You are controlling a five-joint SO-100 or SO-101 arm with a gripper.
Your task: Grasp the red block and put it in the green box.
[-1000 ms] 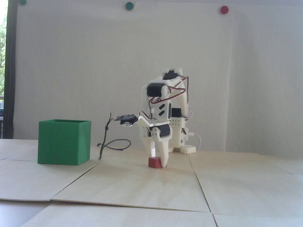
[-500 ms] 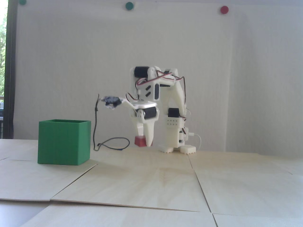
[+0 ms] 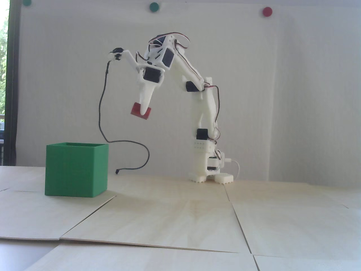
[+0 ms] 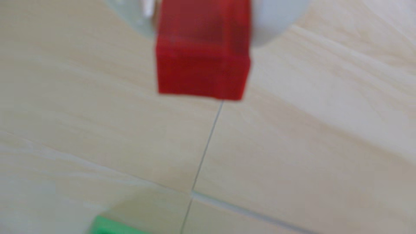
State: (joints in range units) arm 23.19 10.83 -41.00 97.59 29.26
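1. High above the surface (image 3: 180, 214) in the fixed view, the end effector (image 3: 143, 112) points downward and pinches the red block (image 3: 136, 110) between its white fingers (image 3: 146, 97).
2. That block hangs tilted in mid-air, clear of everything below it, above and to the right of the green box (image 3: 76, 173).
3. Seen from the wrist view, the red block (image 4: 202, 56) fills the upper middle, with blurred white finger parts touching it on both sides.
4. Standing upright on the pale wooden boards at the left of the fixed view, the box has its open top facing up; only one green corner (image 4: 110, 226) shows at the wrist view's bottom edge.
5. A black cable (image 3: 103, 93) droops from the wrist down behind the box.
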